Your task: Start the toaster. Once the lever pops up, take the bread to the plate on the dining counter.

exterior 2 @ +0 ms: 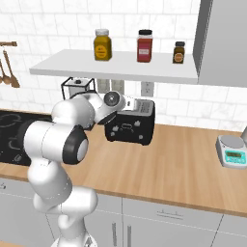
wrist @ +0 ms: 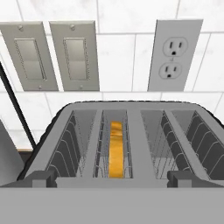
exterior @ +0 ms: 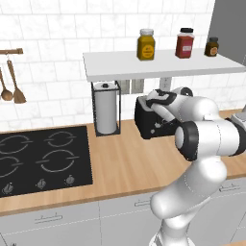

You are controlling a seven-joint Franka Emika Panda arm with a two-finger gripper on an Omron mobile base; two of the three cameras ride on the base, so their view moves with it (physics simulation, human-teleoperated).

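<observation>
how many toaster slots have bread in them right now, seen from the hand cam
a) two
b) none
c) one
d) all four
c) Looking down into the toaster, one slice of bread stands on edge in the second slot from the left; the other slots show bare wire racks.

A kitchen: cooktop (exterior: 43, 161), tiled wall (exterior: 57, 29), spice-jar shelf (exterior: 158, 65), toaster (exterior 2: 130, 126).

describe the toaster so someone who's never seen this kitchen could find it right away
Look along the wood counter under the white wall shelf that carries three jars. The toaster stands at the back against the tiled wall, just right of the paper towel holder. It is the small black box with rounded edges and open top slots, one holding a bread slice.
</observation>
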